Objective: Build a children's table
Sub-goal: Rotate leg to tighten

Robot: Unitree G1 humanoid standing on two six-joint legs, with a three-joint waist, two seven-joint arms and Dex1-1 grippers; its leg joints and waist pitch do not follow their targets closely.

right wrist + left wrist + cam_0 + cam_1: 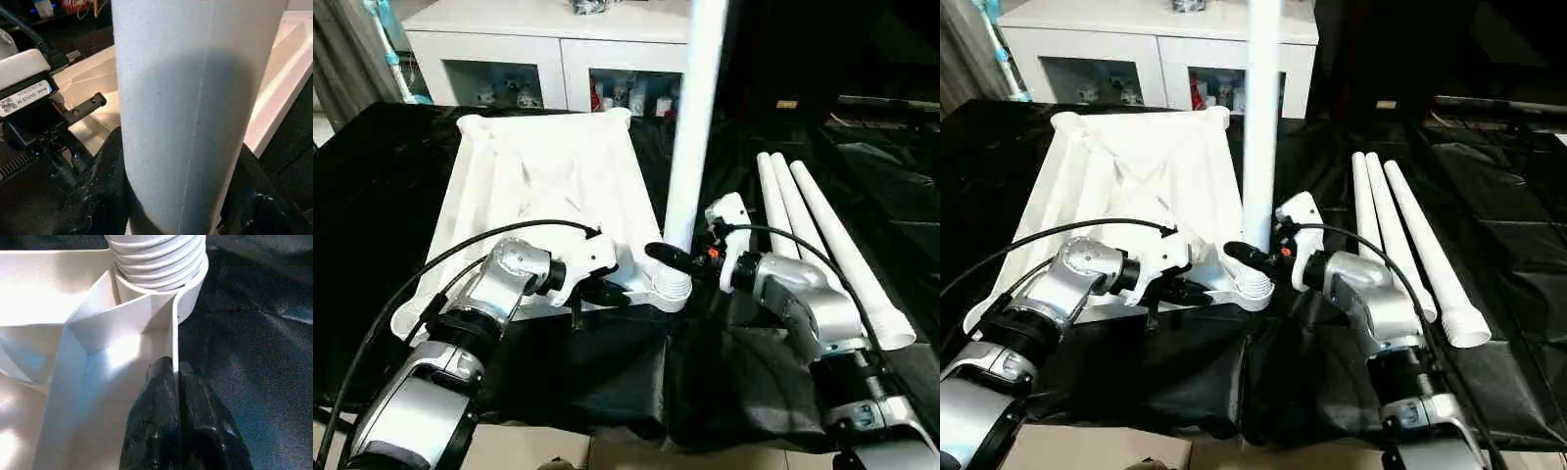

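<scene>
Leg upright in corner socket, both hands gripping

Children's table top (543,186) lies ribs-up on black tabletop (636,382), near front edge; open cloth in front & far right. L hand (174,377) clenched on its thin rim by socket (671,286). R hand (677,258) grasping upright leg (697,117). 3 spare legs (822,240) lie just right.

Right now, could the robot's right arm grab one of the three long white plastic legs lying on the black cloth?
Probably not yet: the right gripper is closed on the upright leg. The loose legs lie unobstructed beside that arm.
</scene>
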